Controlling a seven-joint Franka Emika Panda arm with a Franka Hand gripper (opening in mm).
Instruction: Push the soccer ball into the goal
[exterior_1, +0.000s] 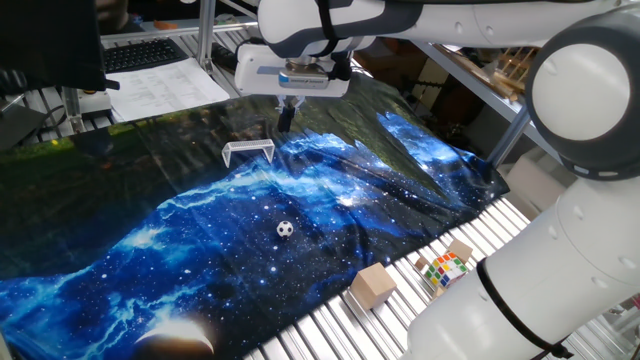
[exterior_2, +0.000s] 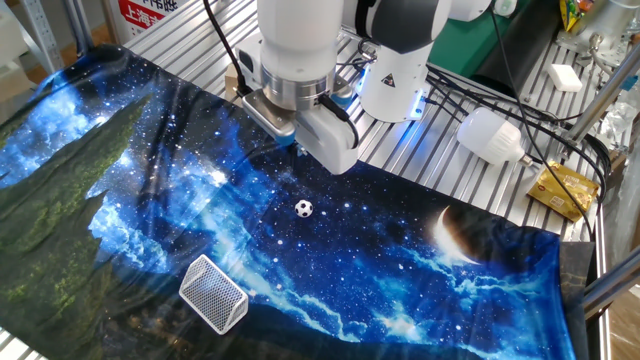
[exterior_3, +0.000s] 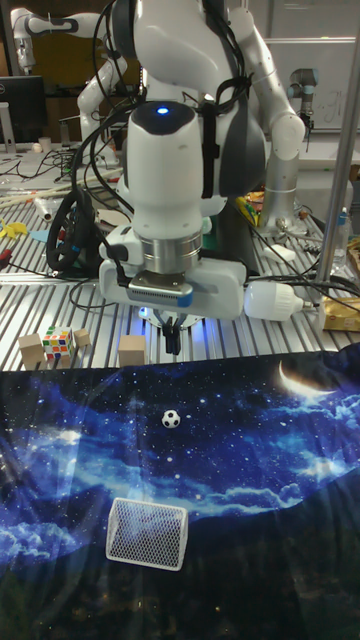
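The soccer ball (exterior_1: 285, 229) (exterior_2: 304, 208) (exterior_3: 171, 419), tiny, white with black patches, lies on the blue galaxy cloth. The goal (exterior_1: 248, 152) (exterior_2: 213, 293) (exterior_3: 147, 533), a small white frame with netting, stands on the cloth a few ball-widths beyond the ball, on the side away from the robot base. My gripper (exterior_1: 286, 117) (exterior_3: 172, 343) hangs well above the cloth roughly straight over the ball. Its dark fingers are pressed together and hold nothing. In the other fixed view the hand body hides the fingers.
A tan wooden block (exterior_1: 373, 284) (exterior_3: 132, 350), a multicoloured puzzle cube (exterior_1: 443, 268) (exterior_3: 59, 345) and a smaller block (exterior_1: 460, 250) sit on the metal slats by the cloth's edge near the base. A white lamp-like object (exterior_2: 490, 135) and a yellow packet (exterior_2: 562, 190) lie further off.
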